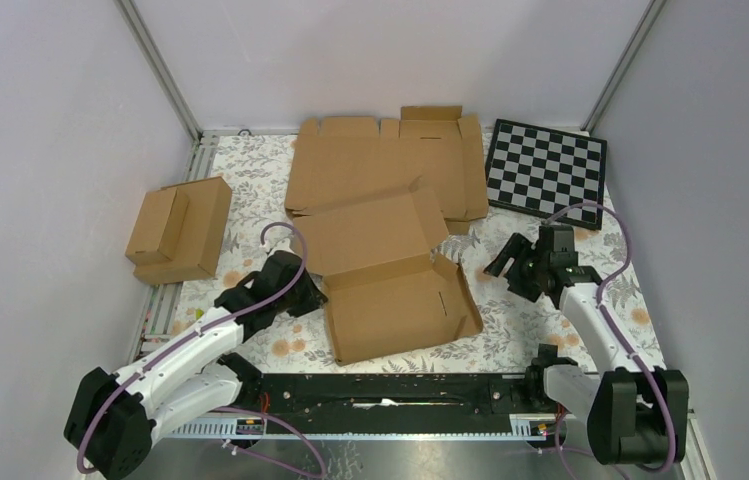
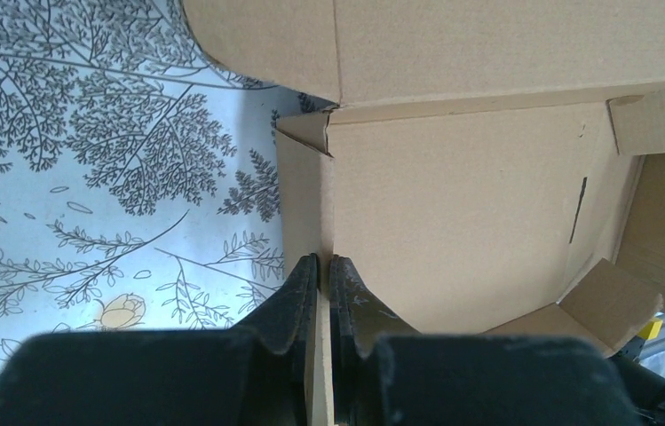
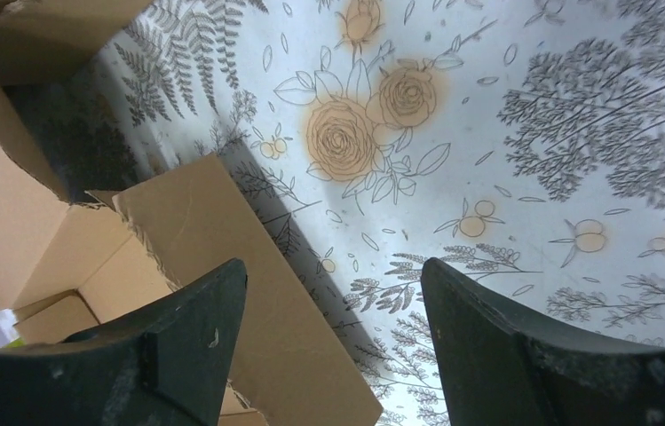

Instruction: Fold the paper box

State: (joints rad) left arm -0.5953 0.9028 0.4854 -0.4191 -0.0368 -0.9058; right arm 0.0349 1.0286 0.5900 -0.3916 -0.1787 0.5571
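Cardboard of this kind should be light and stiff across its panels yet ready to bend along the scored creases, so the box (image 1: 390,275) will probably slide on the table (image 1: 255,175) if pushed from one side only. I judge it best taken by a wall or flap edge close to a crease, with the other arm bracing. It lies mid-table between the arms, part-formed, with the base nearest the arm bases and the lid laid open behind it. The left gripper (image 2: 323,266) is closed on the box's left side wall, the thin board pinched upright between its fingers. The right gripper (image 3: 333,293) stands wide open and holds nothing, just beside the raised right flap; whether a finger touches it I cannot tell. The lid overlaps the near edge of a flat blank (image 1: 385,165) behind, so swinging the lid may drag that sheet along. Two small boxes (image 1: 178,230) sit together at the far left, and a checkerboard (image 1: 547,175) lies at the back right, near the right arm's reach. Hard squeezing could crush a corner.
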